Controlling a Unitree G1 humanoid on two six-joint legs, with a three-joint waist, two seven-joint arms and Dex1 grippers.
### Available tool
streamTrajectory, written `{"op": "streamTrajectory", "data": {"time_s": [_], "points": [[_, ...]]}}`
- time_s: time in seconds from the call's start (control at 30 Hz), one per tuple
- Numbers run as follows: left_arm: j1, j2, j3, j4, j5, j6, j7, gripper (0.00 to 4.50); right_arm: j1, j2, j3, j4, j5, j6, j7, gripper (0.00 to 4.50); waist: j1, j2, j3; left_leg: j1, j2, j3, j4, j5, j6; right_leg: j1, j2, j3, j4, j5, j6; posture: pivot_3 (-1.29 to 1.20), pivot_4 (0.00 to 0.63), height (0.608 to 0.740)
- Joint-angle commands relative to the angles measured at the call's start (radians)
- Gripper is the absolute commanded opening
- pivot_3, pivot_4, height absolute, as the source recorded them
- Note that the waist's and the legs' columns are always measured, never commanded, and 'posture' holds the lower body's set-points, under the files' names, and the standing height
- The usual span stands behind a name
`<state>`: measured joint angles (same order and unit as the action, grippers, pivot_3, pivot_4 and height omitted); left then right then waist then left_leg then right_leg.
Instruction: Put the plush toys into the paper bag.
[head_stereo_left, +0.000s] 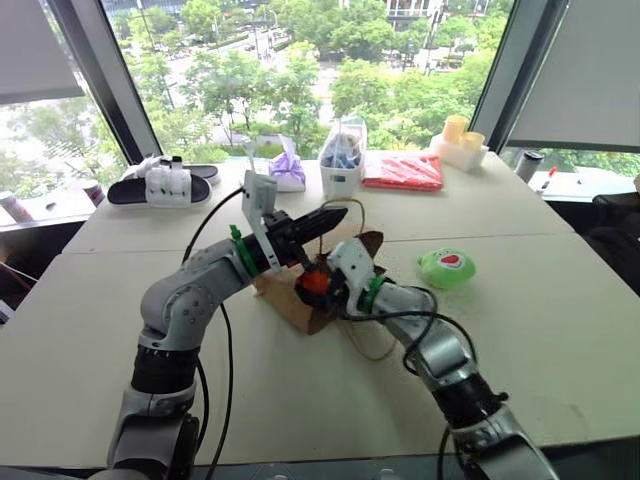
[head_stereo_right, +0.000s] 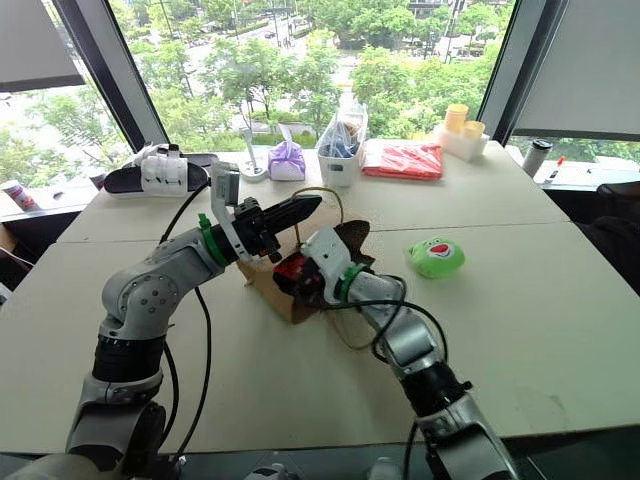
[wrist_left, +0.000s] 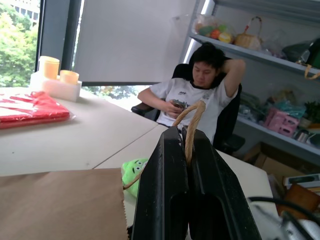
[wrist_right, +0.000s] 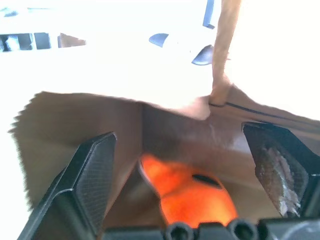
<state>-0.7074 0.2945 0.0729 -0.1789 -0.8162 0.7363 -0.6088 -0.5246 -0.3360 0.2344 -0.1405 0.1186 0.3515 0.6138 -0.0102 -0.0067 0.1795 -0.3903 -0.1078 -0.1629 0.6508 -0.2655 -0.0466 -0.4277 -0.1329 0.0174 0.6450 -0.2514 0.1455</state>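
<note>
Right gripper (wrist_right: 180, 165): fingers are seen spread wide at the bag's mouth, nothing pinched; the orange plush toy (wrist_right: 192, 192) lies loose between them, inside the bag.
Left gripper (wrist_left: 186, 145): fingers are pressed together on the cord handle (wrist_left: 192, 125) (a beige loop), by which the bag's upper edge is held up.
Paper bag (head_stereo_left: 290, 300): brown, set mid-table with its mouth facing the right gripper.
Green plush toy (head_stereo_left: 447, 267): left on the table at about 3 o'clock from the bag, apart from it.
Table (head_stereo_left: 560, 330): pale, wide.
Background: a seated person (wrist_left: 192, 95) is visible beyond the table in the left wrist view.
</note>
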Motion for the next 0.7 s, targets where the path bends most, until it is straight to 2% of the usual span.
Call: {"op": "streamTrajectory", "data": {"time_s": [0.03, 0.1, 0.2, 0.33, 0.57, 0.7], "points": [[0.000, 0.010, 0.017, -0.027, -0.003, -0.019, -0.012, 0.00, 0.041, -0.118, -0.152, -0.228, 0.117, 0.142, 0.061, 4.47, -0.001, 0.000, 0.000, 0.000, 0.000, 0.000, 0.000, 0.000, 0.000, 0.000, 0.000, 0.000, 0.000, 0.000, 0.000, 0.00, 0.150, 0.740], [0.002, 0.014, 0.013, -0.027, -0.002, -0.022, -0.015, 0.00, 0.049, -0.169, -0.255, -0.256, 0.158, 0.195, 0.038, 4.47, -0.004, 0.000, 0.000, 0.000, 0.000, 0.000, 0.000, 0.000, 0.000, 0.000, 0.000, 0.000, 0.000, 0.000, 0.000, 0.00, 0.150, 0.740], [0.003, 0.013, 0.010, -0.026, -0.003, -0.022, -0.018, 0.00, 0.033, -0.207, -0.377, -0.159, 0.163, 0.214, -0.020, 4.47, -0.006, 0.000, 0.000, 0.001, 0.001, 0.001, -0.001, -0.001, 0.001, 0.000, 0.001, 0.000, 0.000, 0.000, 0.000, 0.00, 0.150, 0.740], [0.004, 0.008, 0.001, -0.026, 0.003, -0.027, -0.024, 0.00, 0.018, -0.260, -0.327, 0.059, 0.027, 0.090, -0.058, 4.47, -0.005, 0.000, 0.000, 0.001, 0.001, 0.004, -0.001, 0.000, 0.001, 0.001, 0.001, 0.000, 0.000, 0.000, -0.001, 0.00, 0.150, 0.740], [0.017, 0.004, -0.007, -0.042, 0.019, -0.040, -0.021, 0.00, -0.079, -0.180, -0.221, 0.527, -0.124, -0.141, -0.161, 4.47, -0.010, 0.000, 0.000, 0.002, 0.001, 0.007, -0.001, 0.000, 0.000, 0.000, 0.001, 0.002, 0.000, 0.000, -0.001, 0.00, 0.150, 0.740], [0.030, 0.008, 0.001, -0.064, 0.019, -0.039, -0.012, 0.00, -0.129, -0.194, -0.174, 0.684, -0.238, -0.195, -0.268, 4.47, -0.008, 0.000, 0.000, 0.002, 0.001, 0.008, -0.001, 0.000, 0.000, 0.000, 0.001, 0.002, 0.000, 0.000, -0.001, 0.00, 0.150, 0.740]]}}
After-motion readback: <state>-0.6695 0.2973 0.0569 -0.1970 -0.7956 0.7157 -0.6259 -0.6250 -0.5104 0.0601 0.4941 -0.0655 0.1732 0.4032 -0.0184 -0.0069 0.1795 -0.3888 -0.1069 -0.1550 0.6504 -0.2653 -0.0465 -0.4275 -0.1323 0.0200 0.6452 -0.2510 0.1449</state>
